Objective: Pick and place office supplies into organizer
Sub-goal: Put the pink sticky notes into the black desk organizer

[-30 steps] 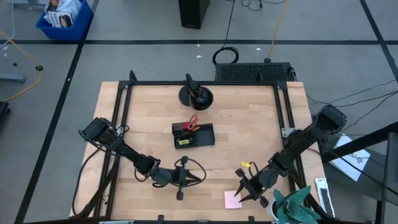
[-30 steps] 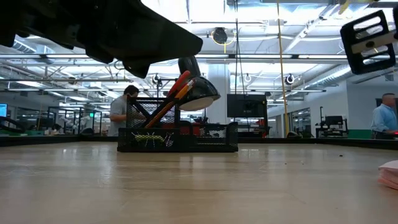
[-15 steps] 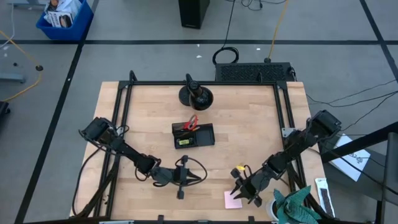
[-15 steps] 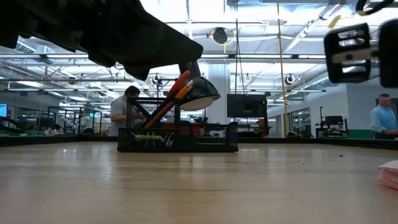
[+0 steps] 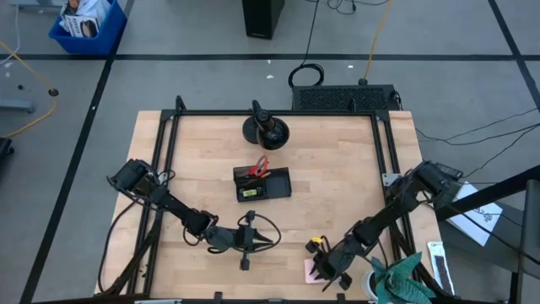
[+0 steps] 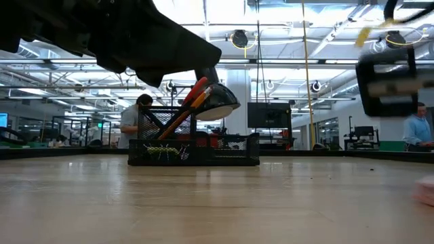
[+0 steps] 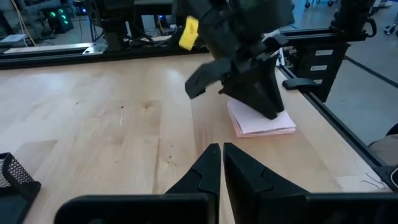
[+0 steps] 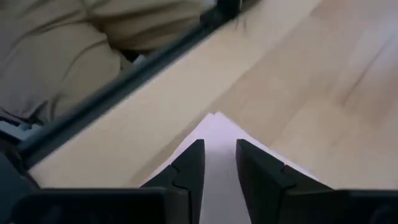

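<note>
The pink sticky-note pad (image 5: 314, 271) lies flat near the table's near edge, right of centre, and also shows in the left wrist view (image 7: 264, 122). My right gripper (image 5: 326, 272) stands over it, fingers pointing down and a narrow gap apart (image 8: 219, 163). The black organizer (image 5: 262, 183) sits mid-table with the red-handled scissors (image 5: 260, 164) and other long supplies sticking up from it (image 6: 193, 102). My left gripper (image 5: 251, 240) waits shut (image 7: 221, 157) above the near middle of the table, touching nothing. My right gripper comes at the pink pad from above, pointing down. Its fingertips (image 7: 268, 109) stand at the pad's top face, near one corner (image 8: 214, 121). Whether they touch the pad, I cannot tell. The pad lies flat on the table.
A round black stand base (image 5: 266, 129) sits near the far edge. A black frame rail (image 7: 323, 106) runs along the table's near edge, close to the pad. Something green (image 5: 403, 282) lies at the near right corner. Bare wood (image 5: 337, 203) lies between pad and organizer.
My right gripper has moved toward the table's near edge and a little left, coming down over the pink pad. The pad and the organizer have stayed in place.
</note>
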Available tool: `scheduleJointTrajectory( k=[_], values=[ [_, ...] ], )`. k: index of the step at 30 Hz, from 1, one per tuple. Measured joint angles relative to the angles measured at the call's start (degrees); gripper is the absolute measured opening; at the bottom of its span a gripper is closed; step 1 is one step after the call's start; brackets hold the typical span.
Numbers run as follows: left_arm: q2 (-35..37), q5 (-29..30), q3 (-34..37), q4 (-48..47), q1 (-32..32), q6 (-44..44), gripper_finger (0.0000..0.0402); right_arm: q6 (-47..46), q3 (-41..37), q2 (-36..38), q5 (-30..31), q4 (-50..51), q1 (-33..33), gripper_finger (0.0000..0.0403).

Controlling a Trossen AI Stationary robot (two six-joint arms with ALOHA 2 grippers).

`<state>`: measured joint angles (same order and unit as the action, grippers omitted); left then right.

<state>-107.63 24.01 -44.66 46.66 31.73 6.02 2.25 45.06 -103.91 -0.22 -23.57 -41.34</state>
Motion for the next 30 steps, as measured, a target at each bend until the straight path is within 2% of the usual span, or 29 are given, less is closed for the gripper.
scheduleJointTrajectory(
  k=[8,15,18,23,30],
  values=[
    [0.0,-0.02,0.02,-0.68,0.17,0.31,0.0003,-1.59,0.27,-1.02,-0.28,5.59,2.02,0.0072],
    [0.0,-0.02,0.02,-0.68,0.17,0.19,0.0027,-0.07,0.26,-1.03,-0.2,6.47,7.78,0.0059],
    [0.0,-0.01,0.02,-0.79,0.17,0.18,0.0032,2.04,0.2,-1.08,-0.35,6.21,10.45,0.0057],
    [0.0,0.0,0.02,-1.89,0.17,0.18,0.0027,5.58,0.04,-1.27,-4.55,3.88,14.92,0.0056],
    [0.0,0.0,0.02,-2.93,0.17,0.18,0.0008,8.89,-0.02,-1.32,-4.52,1.27,19.28,0.0056]
  ],
)
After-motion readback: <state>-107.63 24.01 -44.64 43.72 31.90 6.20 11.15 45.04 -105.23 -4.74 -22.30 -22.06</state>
